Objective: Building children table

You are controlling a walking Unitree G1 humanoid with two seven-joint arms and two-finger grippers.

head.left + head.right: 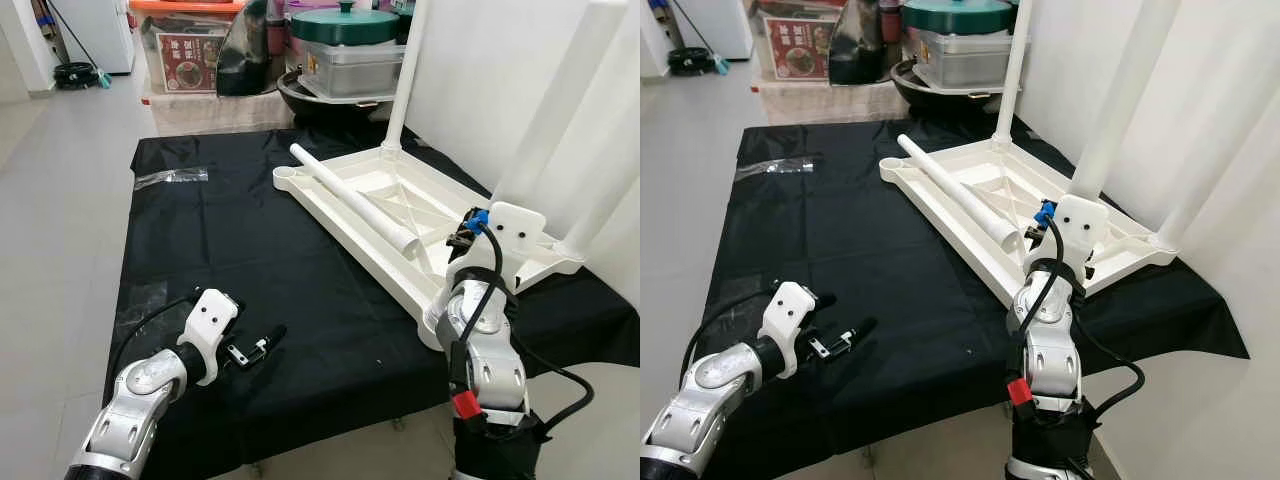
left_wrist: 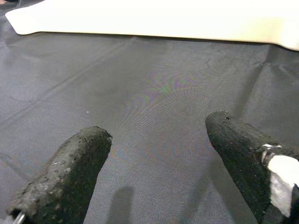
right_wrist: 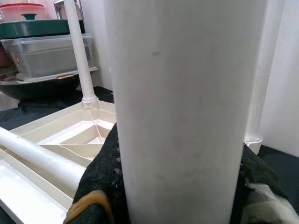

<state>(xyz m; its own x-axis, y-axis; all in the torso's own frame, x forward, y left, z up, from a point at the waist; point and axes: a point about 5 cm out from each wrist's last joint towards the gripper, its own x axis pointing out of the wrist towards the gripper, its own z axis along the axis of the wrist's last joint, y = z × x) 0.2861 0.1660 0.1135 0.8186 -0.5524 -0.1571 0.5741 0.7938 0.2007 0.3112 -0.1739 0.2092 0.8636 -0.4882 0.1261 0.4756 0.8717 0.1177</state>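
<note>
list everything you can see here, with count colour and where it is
tabletop: 1, white, upside down on the black cloth
upright legs: 3, white, standing in the tabletop's corners
loose leg: 1, white, lying across the tabletop
cloth: 1, black, spread over the work table
plastic bag: 1, clear, on the cloth's far left
storage boxes: several, stacked beyond the cloth
left hand: open, over bare cloth
right hand: shut on the nearest upright leg
</note>
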